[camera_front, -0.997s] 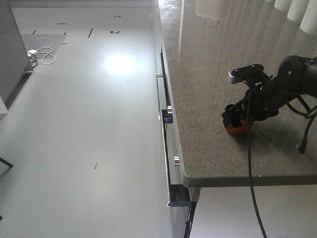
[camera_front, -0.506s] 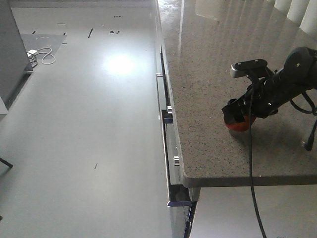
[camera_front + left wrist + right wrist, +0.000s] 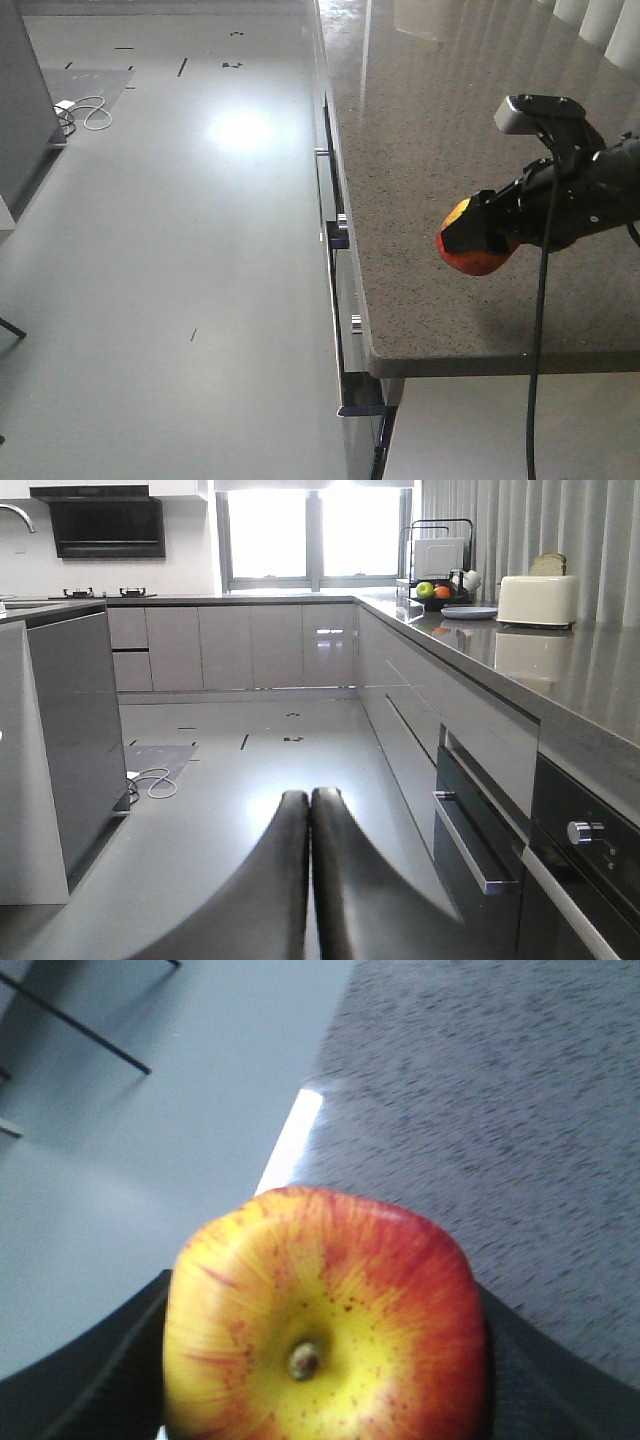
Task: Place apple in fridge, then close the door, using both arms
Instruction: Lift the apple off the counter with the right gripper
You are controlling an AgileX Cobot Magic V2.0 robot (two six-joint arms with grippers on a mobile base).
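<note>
Right gripper (image 3: 482, 232) pinches the apple (image 3: 322, 1315) between its fingers, above the speckled countertop (image 3: 420, 150).

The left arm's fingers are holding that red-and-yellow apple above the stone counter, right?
No, the right arm's fingers hold the apple above the counter, as the right wrist view shows. The left fingers are shut together, empty.

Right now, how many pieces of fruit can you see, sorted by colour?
red-and-yellow round apple: 1
green round fruit, far down the counter: 1
orange round fruit beside it: 1
Total: 3
</note>
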